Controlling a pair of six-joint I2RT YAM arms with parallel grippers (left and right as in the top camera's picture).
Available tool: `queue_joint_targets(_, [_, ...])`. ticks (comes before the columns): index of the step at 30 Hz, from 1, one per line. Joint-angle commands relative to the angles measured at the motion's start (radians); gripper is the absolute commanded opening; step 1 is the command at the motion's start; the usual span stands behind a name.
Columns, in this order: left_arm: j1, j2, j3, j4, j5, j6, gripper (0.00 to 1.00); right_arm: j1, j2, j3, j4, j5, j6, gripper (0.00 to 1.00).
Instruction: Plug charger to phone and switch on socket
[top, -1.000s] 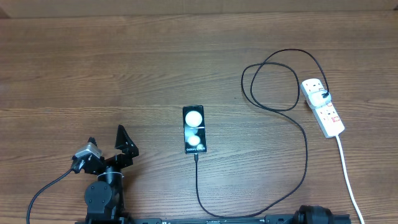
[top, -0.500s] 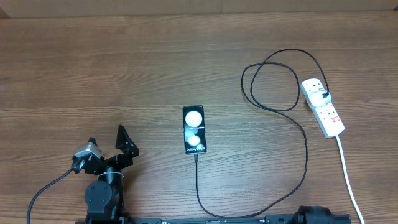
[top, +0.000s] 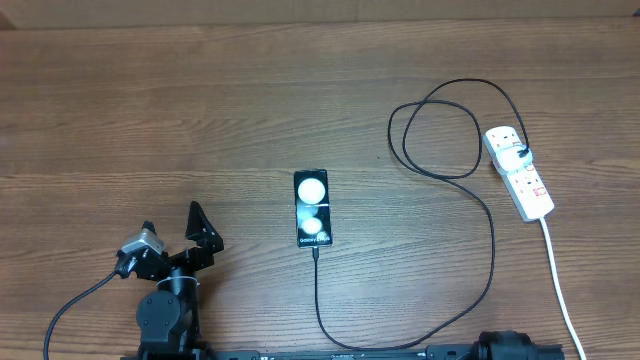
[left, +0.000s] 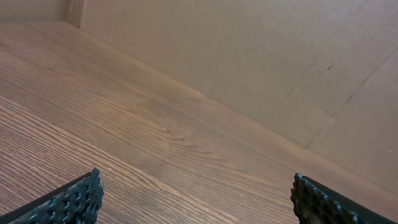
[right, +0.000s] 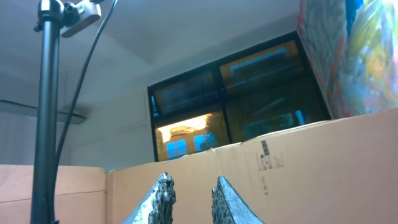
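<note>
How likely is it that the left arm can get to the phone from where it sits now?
Probably yes. The left gripper is open, and only bare table lies between it and the phone. The black cable leaves the phone's near end, off that path.

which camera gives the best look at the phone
Overhead: the whole phone lies flat, its face fully visible. Left wrist shows only bare wood and cardboard, right wrist a window overhead; no phone in either.
</note>
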Motion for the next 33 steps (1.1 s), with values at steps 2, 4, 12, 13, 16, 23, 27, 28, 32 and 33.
queue_joint_targets(2, [-0.004, -0.010, -0.011, 0.008, -0.003, 0.022, 1.00, 0.006, -0.001, -0.001, 0.000, 0.023, 0.002, 0.24])
queue_joint_targets(4, [-0.004, -0.010, -0.011, 0.008, -0.003, 0.022, 1.00, 0.002, -0.001, -0.001, 0.009, 0.042, 0.002, 0.31])
queue_joint_targets(12, [-0.004, -0.010, -0.011, 0.008, -0.003, 0.022, 1.00, -0.002, -0.001, 0.000, 0.116, 0.101, -0.011, 0.52])
queue_joint_targets(13, [-0.004, -0.010, -0.011, 0.008, -0.003, 0.022, 1.00, -0.001, -0.003, 0.000, 0.116, 0.100, -0.034, 0.53])
queue_joint_targets(16, [-0.004, -0.010, -0.011, 0.008, -0.003, 0.022, 0.99, 0.001, -0.007, 0.001, 0.116, 0.106, -0.134, 0.54])
queue_joint_targets(23, [-0.004, -0.010, -0.011, 0.008, -0.003, 0.022, 1.00, 0.007, -0.082, -0.010, 0.113, 0.112, -0.154, 0.63])
queue_joint_targets(27, [-0.004, -0.010, -0.011, 0.008, -0.003, 0.022, 1.00, 0.010, -0.169, -0.041, 0.126, 0.112, -0.155, 0.67])
queue_joint_targets(28, [-0.004, -0.010, -0.011, 0.008, -0.003, 0.022, 0.99, 0.015, -0.186, -0.045, 0.127, 0.112, -0.155, 0.68])
queue_joint_targets(32, [-0.004, -0.010, -0.011, 0.008, -0.003, 0.022, 1.00, 0.045, -0.236, -0.060, 0.129, 0.112, -0.155, 0.79])
queue_joint_targets(33, [-0.004, -0.010, -0.011, 0.008, -0.003, 0.022, 1.00, 0.048, -0.248, -0.066, 0.129, 0.112, -0.155, 0.87])
